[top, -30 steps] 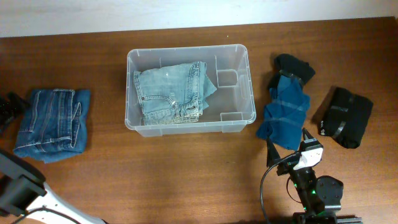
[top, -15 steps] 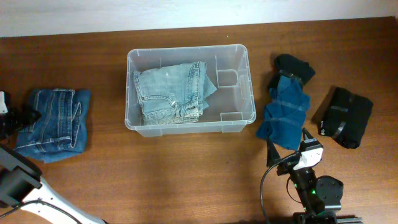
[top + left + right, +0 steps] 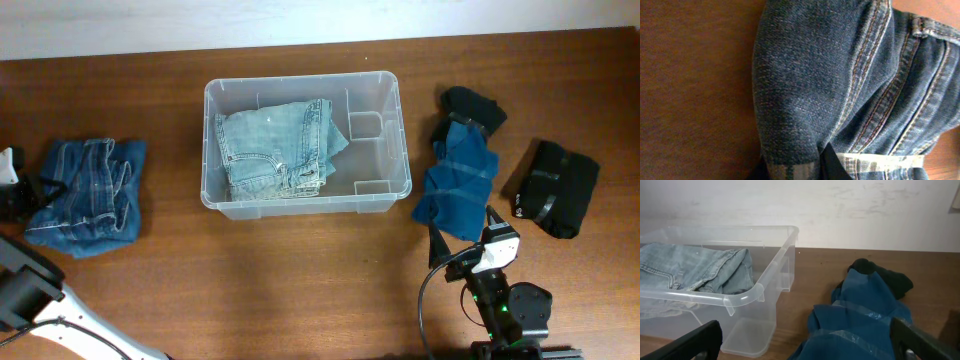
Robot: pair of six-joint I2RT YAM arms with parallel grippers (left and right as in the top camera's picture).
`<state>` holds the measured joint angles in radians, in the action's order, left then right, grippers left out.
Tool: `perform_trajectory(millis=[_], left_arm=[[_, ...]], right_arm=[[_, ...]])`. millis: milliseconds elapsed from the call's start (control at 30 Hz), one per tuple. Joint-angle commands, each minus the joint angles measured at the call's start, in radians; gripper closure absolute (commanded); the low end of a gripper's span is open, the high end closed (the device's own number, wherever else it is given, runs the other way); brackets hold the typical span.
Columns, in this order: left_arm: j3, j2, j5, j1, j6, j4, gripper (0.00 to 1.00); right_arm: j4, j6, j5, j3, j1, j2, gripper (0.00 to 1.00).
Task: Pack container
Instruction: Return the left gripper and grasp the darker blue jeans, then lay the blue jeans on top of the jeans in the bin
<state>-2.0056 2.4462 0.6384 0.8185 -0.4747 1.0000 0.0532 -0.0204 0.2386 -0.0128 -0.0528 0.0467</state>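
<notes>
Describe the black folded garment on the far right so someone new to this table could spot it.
Start at the clear container mid-table and look right, past the blue garment beside it. The black folded garment lies farthest right; unlike the smaller black piece touching the blue garment, it sits alone.

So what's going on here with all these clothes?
The robot is packing clothes into the clear container. A pair of light jeans already lies inside. Its left hand is pinching the dark jeans at the far left, while the right hand sits open near a blue cloth and black bundle.
</notes>
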Motion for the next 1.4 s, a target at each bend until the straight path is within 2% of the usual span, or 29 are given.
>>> perform_trajectory(millis=[0,233,333,567,867,1067,1367], left_arm=[[0.007,0.058,0.218,-0.048,0.018,0.000,0.99],[-0.089,0.057,0.538,-0.099,0.191,0.024,0.99],[-0.179,0.051,0.649,-0.133,0.202,0.082,0.99],[-0.485,0.013,0.655,-0.238,0.201,0.260,0.99],[-0.868,-0.105,0.283,-0.434,0.164,0.404,0.99],[-1.002,-0.192,0.055,-0.617,-0.034,0.528,0.99],[-0.980,-0.231,-0.179,-0.883,-0.320,0.688,0.99]], right_arm=[[0.002,0.006,0.016,0.007,-0.006,-0.006,0.02],[0.002,0.006,0.016,0.007,-0.006,-0.006,0.02],[0.002,0.006,0.016,0.007,-0.006,-0.006,0.02],[0.002,0.006,0.016,0.007,-0.006,-0.006,0.02],[0.002,0.006,0.016,0.007,-0.006,-0.006,0.02],[0.002,0.006,0.016,0.007,-0.006,-0.006,0.02],[0.002,0.006,0.016,0.007,-0.006,-0.006,0.02]])
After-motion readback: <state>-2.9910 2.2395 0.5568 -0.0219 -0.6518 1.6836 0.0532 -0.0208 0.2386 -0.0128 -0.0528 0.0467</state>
